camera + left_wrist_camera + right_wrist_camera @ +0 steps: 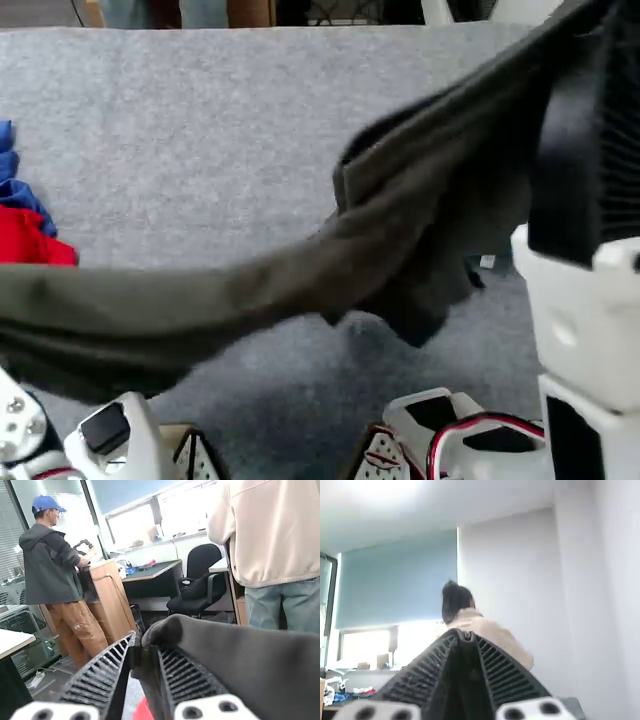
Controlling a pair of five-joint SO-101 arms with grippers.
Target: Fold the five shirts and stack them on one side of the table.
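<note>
Dark grey shirt (pixel 400 235) hangs in the air above the table (pixel 200 120), stretched as a sagging band from over the table's near left corner up to over its right side. The left gripper (pixel 140 647) is clamped on a bunched edge of it, and the right gripper (pixel 462 635) looks pinched together on dark cloth too. A red garment (pixel 35 248) and a blue garment (pixel 12 185) lie at the table's left edge. This looks like the spreading step, with no fold made yet. Next, the shirt needs lowering flat onto the table, kept taut so it does not bunch.

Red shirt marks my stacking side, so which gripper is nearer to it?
Left. The left gripper hangs over the red shirt; the right gripper is raised at the opposite side.
</note>
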